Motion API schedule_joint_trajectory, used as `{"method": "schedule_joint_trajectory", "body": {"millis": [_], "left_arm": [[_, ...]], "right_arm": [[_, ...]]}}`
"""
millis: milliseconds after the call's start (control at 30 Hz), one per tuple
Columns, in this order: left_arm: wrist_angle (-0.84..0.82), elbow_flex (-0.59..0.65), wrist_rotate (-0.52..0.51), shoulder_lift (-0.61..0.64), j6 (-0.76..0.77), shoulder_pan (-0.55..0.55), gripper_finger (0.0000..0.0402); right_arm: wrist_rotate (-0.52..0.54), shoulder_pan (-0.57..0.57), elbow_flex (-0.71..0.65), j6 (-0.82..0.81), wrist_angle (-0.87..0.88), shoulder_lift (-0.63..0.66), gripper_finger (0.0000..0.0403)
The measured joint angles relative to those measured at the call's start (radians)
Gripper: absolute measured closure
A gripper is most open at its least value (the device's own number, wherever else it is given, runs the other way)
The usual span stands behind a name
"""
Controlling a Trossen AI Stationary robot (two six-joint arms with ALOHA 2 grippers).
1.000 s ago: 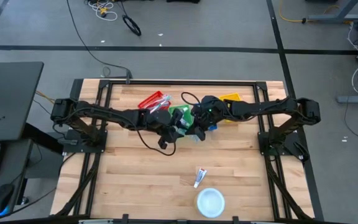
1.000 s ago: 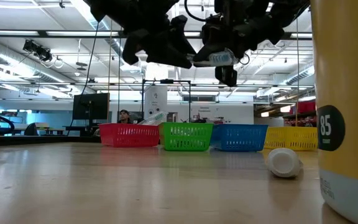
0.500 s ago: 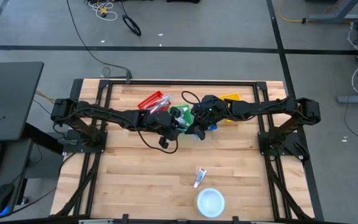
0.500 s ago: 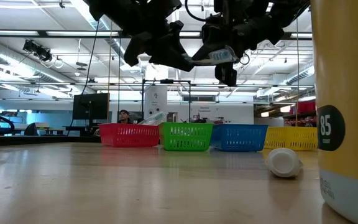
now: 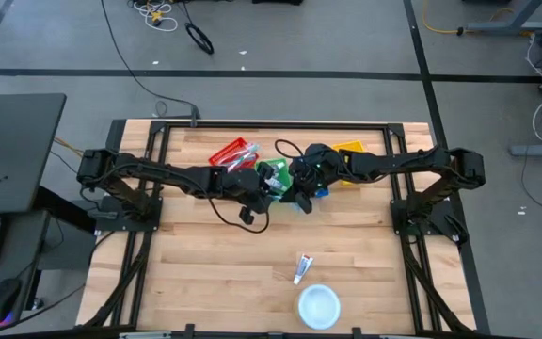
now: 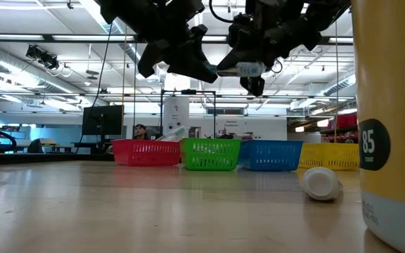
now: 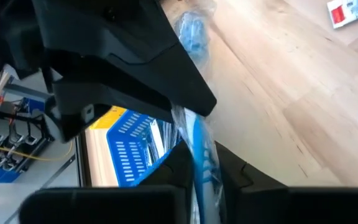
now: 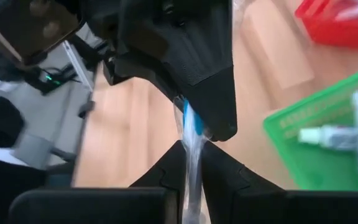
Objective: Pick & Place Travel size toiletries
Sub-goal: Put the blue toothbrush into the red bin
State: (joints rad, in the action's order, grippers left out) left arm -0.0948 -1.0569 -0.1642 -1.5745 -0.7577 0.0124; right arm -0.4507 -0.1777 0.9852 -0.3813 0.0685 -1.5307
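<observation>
Wrapped toothbrush [image 8: 193,146] mostly hidden between both sets of fingers, lower end cut off. Green basket [image 5: 273,173] and blue basket [image 5: 320,191] largely covered by grippers overhead. Basket contents too small to identify.

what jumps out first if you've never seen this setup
Both arms meet in mid-air above the row of baskets at the table's far side, the left hand and right hand pinching the same wrapped blue toiletry between them. Below sit the green basket and blue basket; a white tube lies alone nearer the front.
</observation>
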Motion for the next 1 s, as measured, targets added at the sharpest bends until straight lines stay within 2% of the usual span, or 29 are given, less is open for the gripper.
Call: {"method": "schedule_joint_trajectory", "body": {"millis": [133, 300, 467, 733, 1000], "left_arm": [[-0.011, 0.0, -0.016, 0.0, 0.002, -0.002, 0.0375], [-0.026, 0.0, -0.065, 0.0, 0.018, -0.001, 0.0371], [-0.035, -0.001, -0.07, 0.0, 0.044, -0.004, 0.0379], [-0.026, -0.001, -0.02, 0.0, 0.081, -0.004, 0.0373], [-0.028, 0.0, -0.035, 0.0, 0.131, -0.005, 0.0373]], "right_arm": [[0.096, 0.001, -0.001, 0.118, -0.004, 0.0, 0.0358], [0.153, 0.002, -0.001, 0.139, -0.011, 0.0, 0.0358], [0.126, 0.0, -0.001, 0.136, -0.017, 0.0, 0.0358], [0.111, 0.0, -0.002, 0.163, -0.019, 0.0, 0.0358], [0.137, 0.0, -0.002, 0.234, -0.026, 0.0, 0.0358]]}}
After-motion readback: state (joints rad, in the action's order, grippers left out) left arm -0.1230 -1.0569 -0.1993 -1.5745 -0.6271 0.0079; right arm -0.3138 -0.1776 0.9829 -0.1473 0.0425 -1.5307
